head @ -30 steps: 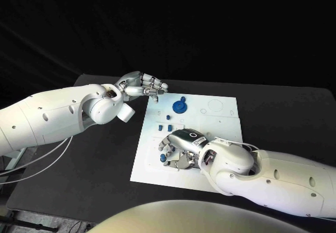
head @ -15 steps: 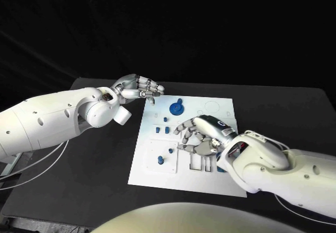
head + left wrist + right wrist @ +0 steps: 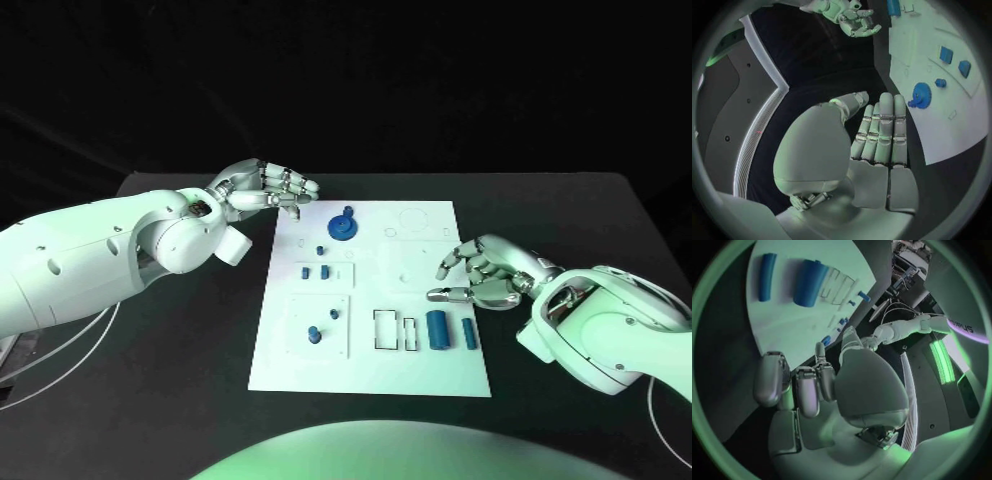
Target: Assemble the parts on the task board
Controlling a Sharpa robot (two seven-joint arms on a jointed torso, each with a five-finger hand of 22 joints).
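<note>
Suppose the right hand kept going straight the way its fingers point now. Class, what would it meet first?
Probably the task board: the right hand hovers at its right edge, fingers aimed left across it. The blue cylinders lie nearer the robot, likely off that line; height is unclear.

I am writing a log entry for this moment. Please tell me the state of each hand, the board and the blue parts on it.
left hand: fingers curled, holds nothing, beside the board's far left corner.
right hand: fingers spread, holds nothing, above the board's right edge.
task board: flat on the table.
blue gear: lies on the board's far part.
two blue cylinders: lie side by side near the right edge.
</note>
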